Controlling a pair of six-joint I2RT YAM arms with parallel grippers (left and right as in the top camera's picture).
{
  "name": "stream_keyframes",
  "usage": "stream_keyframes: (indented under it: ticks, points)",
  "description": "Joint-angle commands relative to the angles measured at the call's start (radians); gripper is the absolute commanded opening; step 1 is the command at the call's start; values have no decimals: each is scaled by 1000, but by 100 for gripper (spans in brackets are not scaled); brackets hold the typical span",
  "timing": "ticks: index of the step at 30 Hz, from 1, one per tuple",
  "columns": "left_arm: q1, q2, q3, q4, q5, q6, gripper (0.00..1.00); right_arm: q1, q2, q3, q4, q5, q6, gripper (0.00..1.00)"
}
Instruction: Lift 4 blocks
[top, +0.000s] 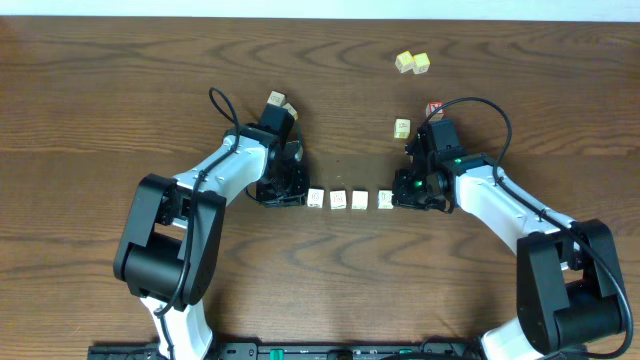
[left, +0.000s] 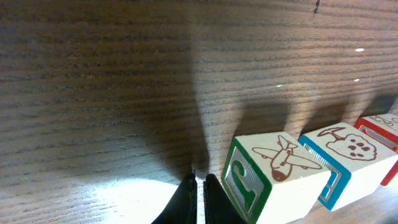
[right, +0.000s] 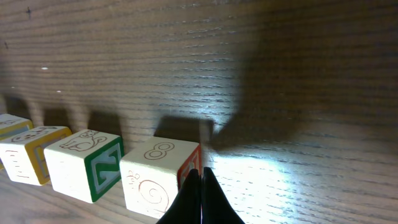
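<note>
Four pale cream blocks (top: 338, 200) in a short straight row near the middle of a dark wooden table (top: 120, 60), close side by side, all flat on the wood. At one end of the row, the left gripper (left: 198, 191), low over the table, fingers pressed together with nothing between them, tips just beside the left-end block (left: 273, 177), a cube with a brown aeroplane drawing on top and a green-bordered letter on its side; contact between finger and cube impossible to tell. Beyond that cube in the left wrist view, a blue-bordered block (left: 345, 152) with a spotted drawing, then a red-bordered block (left: 380, 134) at the frame's edge. At the opposite end, the right gripper (right: 200, 190), likewise fully closed and empty, tips at the red-edged side of the right-end block (right: 155, 177), marked with a figure eight and a spiral. Next along in the right wrist view, a green-bordered block (right: 87, 163) with an animal outline, then a yellow-bordered block (right: 31, 152). Elsewhere, well apart from the row: two yellow-topped cubes (top: 404, 61) touching near the far edge, one pale cube (top: 402, 128) and a red-faced cube (top: 435, 107) beside the right arm, two more cubes (top: 275, 100) behind the left arm.
</note>
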Motion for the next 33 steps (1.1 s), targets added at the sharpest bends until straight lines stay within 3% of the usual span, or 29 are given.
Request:
stream_keyframes:
  ticks: [1, 33]
  points:
    - [-4, 10, -5, 11, 11, 18, 7, 10, 2, -6, 1, -18, 14, 1]
    - [-45, 10, -5, 28, 13, 18, 8, 41, 37, -6, 68, -47, 13, 1]
